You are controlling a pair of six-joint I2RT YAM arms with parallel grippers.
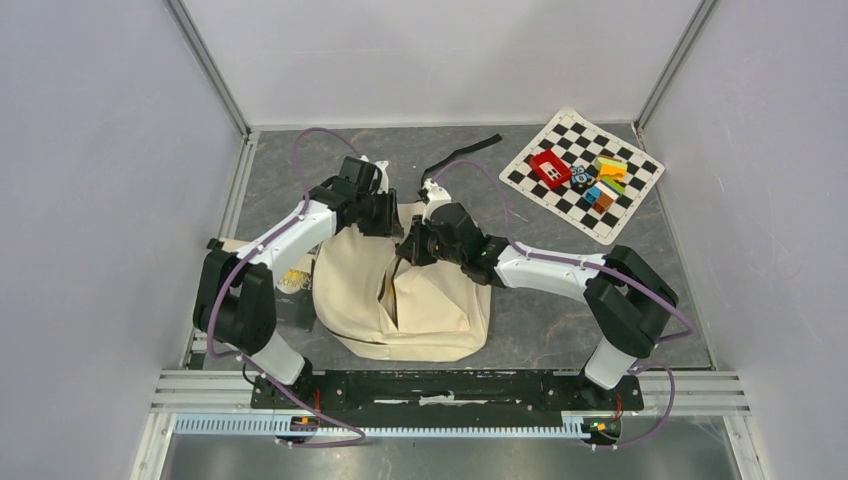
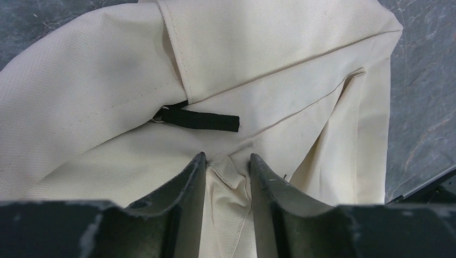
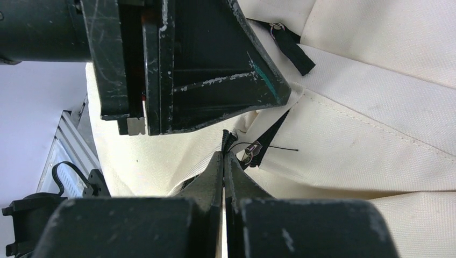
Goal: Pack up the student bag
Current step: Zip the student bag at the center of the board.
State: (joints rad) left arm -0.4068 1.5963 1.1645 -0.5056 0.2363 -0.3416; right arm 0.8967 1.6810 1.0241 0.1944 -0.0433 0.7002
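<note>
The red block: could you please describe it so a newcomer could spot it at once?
Look to the far right of the table, at the black-and-white checkerboard. A cluster of coloured blocks sits on it, and the red block lies at the cluster's left end. It is the only red piece and the biggest.

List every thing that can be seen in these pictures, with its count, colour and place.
student bag: one, cream, middle of the table, between the arms
strap: one, black, behind the bag; whether it is joined to the bag cannot be told
checkered mat: one, black and white, far right corner
red block: one, on the mat
small blocks: several, mixed colours, on the mat beside the red block
yellowish thing: one, left of the bag, mostly hidden
table: one, grey
left gripper: black, fingers either side of a bag fold
right gripper: black, shut, seemingly on a black zip tab
</note>
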